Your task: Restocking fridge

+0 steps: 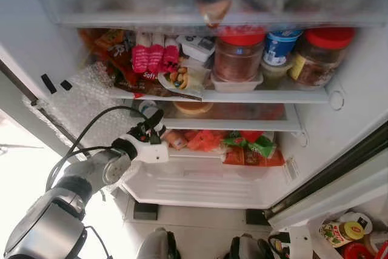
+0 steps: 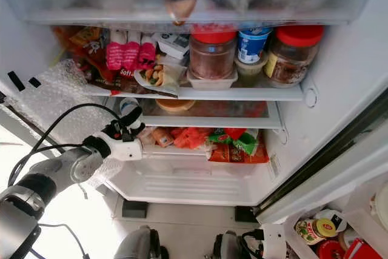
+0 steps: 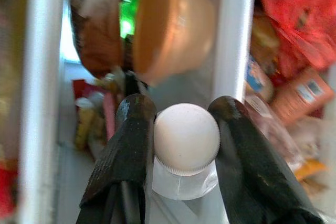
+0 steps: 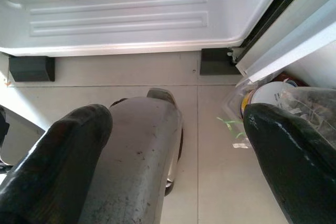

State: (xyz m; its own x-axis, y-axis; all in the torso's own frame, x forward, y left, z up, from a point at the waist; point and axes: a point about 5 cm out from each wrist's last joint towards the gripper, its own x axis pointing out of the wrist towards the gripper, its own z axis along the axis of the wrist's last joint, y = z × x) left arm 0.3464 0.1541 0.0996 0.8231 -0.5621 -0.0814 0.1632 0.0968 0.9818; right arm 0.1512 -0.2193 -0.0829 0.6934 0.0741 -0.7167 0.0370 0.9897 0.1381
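My left gripper (image 1: 150, 121) reaches into the open fridge at the left end of the second shelf (image 1: 242, 124). It is shut on a clear bottle with a white cap (image 3: 186, 139), which sits between the two black fingers (image 3: 128, 145). The bottle (image 2: 127, 107) is tipped on its side just in front of the shelf edge, left of an orange bowl (image 1: 193, 108). My right gripper (image 4: 176, 150) hangs open, pointing down at the tiled floor (image 4: 210, 145) in front of the fridge, above my own foot (image 4: 139, 150).
The top shelf (image 1: 267, 96) holds red-lidded jars (image 1: 239, 59), a blue-lidded tub (image 1: 280, 45), a pink pack (image 1: 151, 57) and snack bags. Red and green packets (image 1: 242, 147) lie above the white drawer (image 1: 200, 183). Bubble wrap (image 1: 85, 104) covers the left wall. Jars (image 1: 339, 232) stand at the bottom right.
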